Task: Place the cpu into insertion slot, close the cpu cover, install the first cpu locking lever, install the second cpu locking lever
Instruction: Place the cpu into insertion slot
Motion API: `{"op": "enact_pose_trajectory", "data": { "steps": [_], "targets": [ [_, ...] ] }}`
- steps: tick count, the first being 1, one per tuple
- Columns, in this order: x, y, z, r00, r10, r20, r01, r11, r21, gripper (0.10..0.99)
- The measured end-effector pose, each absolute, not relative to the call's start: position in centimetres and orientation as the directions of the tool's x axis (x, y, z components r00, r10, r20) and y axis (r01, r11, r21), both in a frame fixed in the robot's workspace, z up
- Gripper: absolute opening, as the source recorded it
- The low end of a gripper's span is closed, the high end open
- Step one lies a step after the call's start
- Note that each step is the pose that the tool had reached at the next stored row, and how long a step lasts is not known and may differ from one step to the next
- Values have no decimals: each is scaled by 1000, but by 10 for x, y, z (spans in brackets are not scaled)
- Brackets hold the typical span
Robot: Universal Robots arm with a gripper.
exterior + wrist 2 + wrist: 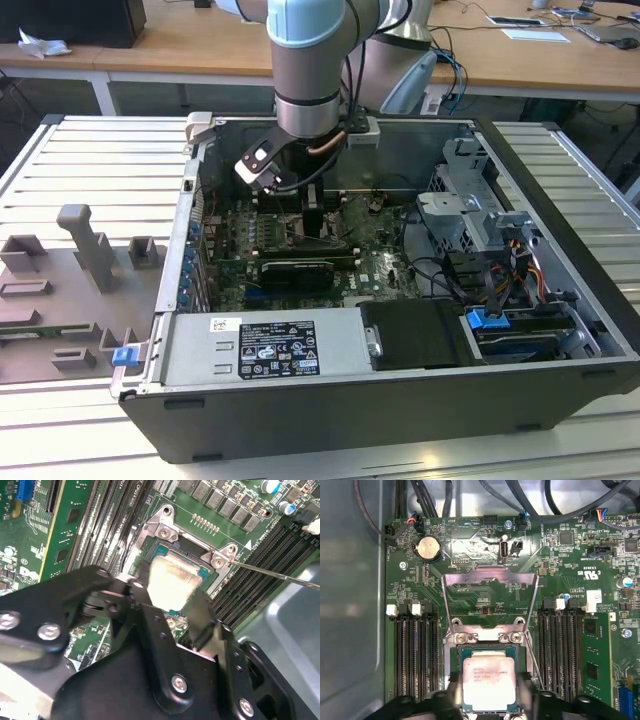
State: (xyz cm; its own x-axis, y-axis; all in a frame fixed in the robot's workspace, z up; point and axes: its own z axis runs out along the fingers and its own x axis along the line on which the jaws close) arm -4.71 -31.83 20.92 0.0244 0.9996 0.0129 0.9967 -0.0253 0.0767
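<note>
The cpu (489,680), a pale silver square chip, lies level at the insertion slot (487,636) on the green motherboard; I cannot tell whether it is fully seated. My gripper (489,692) is open around the cpu, with one black finger (454,690) beside each of two opposite edges. In the second wrist view the cpu (172,575) shows between the same fingers (200,612), inside the socket's metal rim (165,530). The cpu cover (470,577), a thin silver frame, stands swung open behind the socket. A thin locking lever (280,575) sticks out beside it. In the exterior view my gripper (315,228) reaches down into the open computer case.
Long black memory slots (415,655) flank the socket on both sides. A black card (295,270), the power supply (275,345), a drive cage (470,215) and loose cables (440,270) crowd the case. The case walls (190,230) hem in the arm.
</note>
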Motion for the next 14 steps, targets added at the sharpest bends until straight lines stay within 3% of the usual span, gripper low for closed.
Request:
{"op": "enact_pose_trajectory", "data": {
  "steps": [3, 4, 7, 14],
  "targets": [
    [-47, -318, 211, 24, 1000, 10, 997, -25, 77, 400],
    [-47, -318, 212, 24, 1000, 8, 997, -25, 77, 275],
    [-47, -318, 214, 24, 1000, 3, 997, -25, 77, 106],
    [-47, -318, 215, 24, 1000, 3, 997, -25, 77, 106]
  ]
}}
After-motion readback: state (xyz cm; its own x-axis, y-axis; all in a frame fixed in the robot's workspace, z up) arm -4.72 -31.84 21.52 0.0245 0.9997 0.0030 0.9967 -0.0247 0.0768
